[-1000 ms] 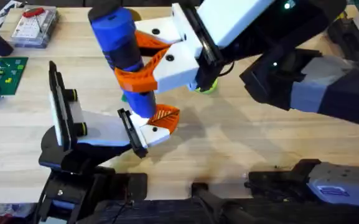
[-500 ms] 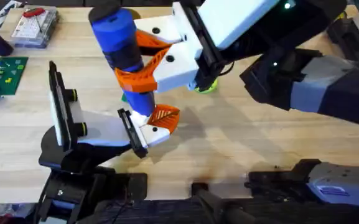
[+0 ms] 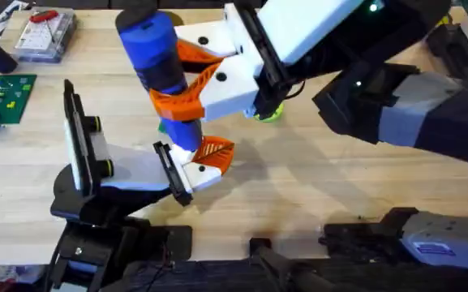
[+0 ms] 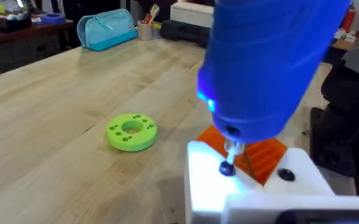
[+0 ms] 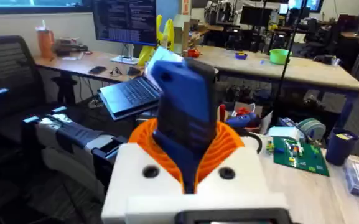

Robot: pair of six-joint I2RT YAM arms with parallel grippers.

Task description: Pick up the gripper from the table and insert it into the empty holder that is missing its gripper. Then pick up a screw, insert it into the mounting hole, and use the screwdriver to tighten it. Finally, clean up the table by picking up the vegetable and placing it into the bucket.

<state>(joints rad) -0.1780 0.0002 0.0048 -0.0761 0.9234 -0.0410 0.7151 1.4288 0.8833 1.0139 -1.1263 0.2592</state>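
Nothing had shifted since the earlier frames. My right tool (image 3: 186,88), clamped on the screwdriver (image 3: 156,57), held its bit on the screw (image 4: 227,168) in the holder (image 4: 254,186), lower-centre overhead. I judged steady downward pressure best. Left tool's state: could not tell.

Glossy blue plastic screwdriver (image 3: 159,61); matt wooden table (image 3: 315,186).

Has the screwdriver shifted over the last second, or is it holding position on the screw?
No. In the overhead view the screwdriver sits at the same spot relative to the clear parts box, held upright over the holder.
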